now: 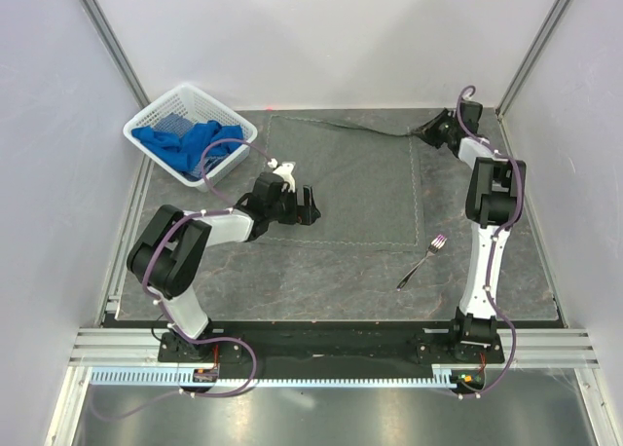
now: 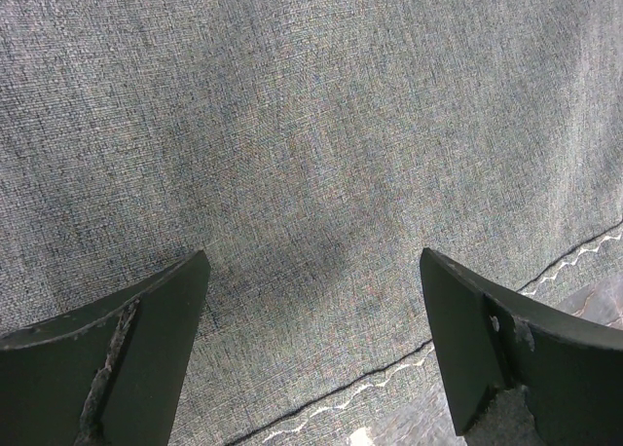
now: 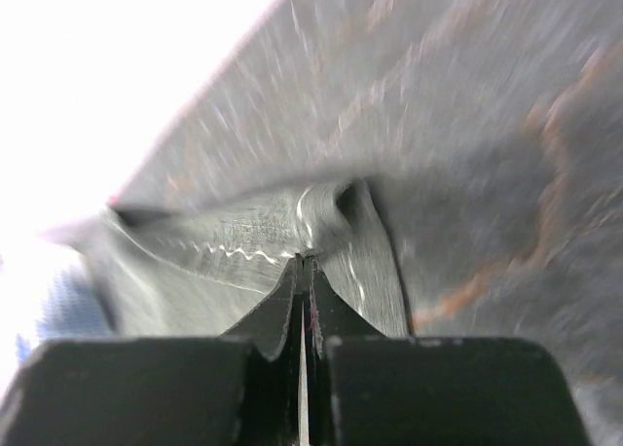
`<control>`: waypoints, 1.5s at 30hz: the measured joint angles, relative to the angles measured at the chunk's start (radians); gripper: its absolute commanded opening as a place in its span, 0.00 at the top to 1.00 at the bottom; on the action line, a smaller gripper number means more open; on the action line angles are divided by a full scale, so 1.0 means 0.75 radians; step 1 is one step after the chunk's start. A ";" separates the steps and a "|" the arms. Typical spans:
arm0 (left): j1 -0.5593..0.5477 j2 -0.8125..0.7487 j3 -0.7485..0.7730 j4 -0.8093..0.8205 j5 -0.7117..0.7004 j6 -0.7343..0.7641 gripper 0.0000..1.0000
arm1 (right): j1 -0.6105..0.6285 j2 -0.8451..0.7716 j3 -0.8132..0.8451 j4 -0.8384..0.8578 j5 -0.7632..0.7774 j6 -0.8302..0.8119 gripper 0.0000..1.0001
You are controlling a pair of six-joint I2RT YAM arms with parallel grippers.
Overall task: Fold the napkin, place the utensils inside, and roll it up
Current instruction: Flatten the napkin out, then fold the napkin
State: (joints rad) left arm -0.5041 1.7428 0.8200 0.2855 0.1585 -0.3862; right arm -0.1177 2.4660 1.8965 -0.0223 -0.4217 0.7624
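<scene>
The napkin point(image 1: 346, 178) lies spread flat in the middle of the table, dark grey with a pale stitched hem. My right gripper point(image 1: 426, 131) is at its far right corner, shut on the napkin; the right wrist view shows the hemmed corner point(image 3: 292, 227) bunched up and pinched at the closed fingertips point(image 3: 308, 263). My left gripper point(image 1: 310, 209) hovers over the napkin's near left part, open, with only cloth point(image 2: 311, 154) between its fingers point(image 2: 161, 353); the hem point(image 2: 389, 376) runs just below them. The fork point(image 1: 423, 259) lies on the bare table right of the napkin's near edge.
A white basket point(image 1: 165, 103) holding bright blue cloths point(image 1: 190, 139) stands at the far left corner. Pale walls close in the table at the back and sides. A metal rail point(image 1: 331, 344) runs along the near edge by the arm bases.
</scene>
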 measured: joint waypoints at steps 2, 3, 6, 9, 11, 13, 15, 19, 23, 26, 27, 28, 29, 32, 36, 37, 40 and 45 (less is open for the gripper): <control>-0.002 -0.003 -0.002 -0.003 0.000 0.001 0.03 | -0.023 0.009 0.000 0.084 -0.001 0.083 1.00; -0.003 -0.003 -0.002 -0.005 -0.002 0.001 0.03 | -0.035 0.019 0.002 0.134 -0.004 0.131 1.00; -0.017 -0.004 0.010 -0.028 -0.017 0.008 0.03 | -0.062 0.080 0.048 0.264 -0.014 0.265 0.78; -0.050 -0.004 0.042 -0.092 -0.039 0.023 0.03 | -0.081 0.160 0.108 0.364 -0.027 0.372 0.46; -0.079 -0.004 0.073 -0.149 -0.050 0.038 0.03 | -0.088 0.188 0.110 0.403 -0.040 0.407 0.37; -0.105 -0.005 0.115 -0.203 -0.064 0.054 0.02 | -0.090 0.192 0.106 0.423 -0.045 0.422 0.30; -0.120 -0.015 0.165 -0.259 -0.071 0.070 0.02 | -0.089 0.183 0.090 0.452 -0.054 0.402 0.29; -0.124 -0.111 0.265 -0.387 -0.108 0.102 0.00 | -0.082 0.082 -0.057 0.466 -0.061 0.309 0.28; -0.064 -0.296 0.365 -0.555 -0.135 0.111 0.00 | -0.054 -0.146 -0.320 0.440 -0.054 0.145 0.28; 0.121 -0.479 0.394 -0.650 -0.104 0.093 0.00 | 0.010 -0.343 -0.457 0.367 -0.030 -0.018 0.28; 0.206 -0.539 0.393 -0.680 -0.093 0.081 0.00 | 0.051 -0.411 -0.493 0.334 -0.012 -0.087 0.29; 0.268 -0.586 0.389 -0.706 -0.084 0.074 0.00 | 0.103 -0.477 -0.520 0.298 0.009 -0.154 0.30; 0.349 -0.644 0.379 -0.735 -0.075 0.065 0.00 | 0.165 -0.536 -0.538 0.266 0.036 -0.216 0.30; 0.533 -0.797 0.349 -0.825 -0.054 0.061 0.00 | 0.392 -0.662 -0.566 0.180 0.104 -0.366 0.32; 0.755 -0.870 0.336 -0.900 -0.022 0.087 0.00 | 0.782 -0.719 -0.568 0.037 0.243 -0.523 0.34; 0.810 -0.869 0.336 -0.911 -0.021 0.091 0.00 | 0.853 -0.719 -0.568 0.008 0.262 -0.545 0.34; 0.976 -0.864 0.307 -0.941 0.004 0.106 0.00 | 1.112 -0.700 -0.553 -0.136 0.356 -0.615 0.34; 0.990 -0.867 0.269 -0.956 0.070 0.122 0.00 | 1.406 -0.535 -0.345 -0.304 0.506 -0.714 0.36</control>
State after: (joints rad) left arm 0.2386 1.0927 1.0218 -0.4316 0.2108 -0.2947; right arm 0.9367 2.0651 1.6379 -0.2501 -0.0425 0.2268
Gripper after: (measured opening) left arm 0.995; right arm 0.657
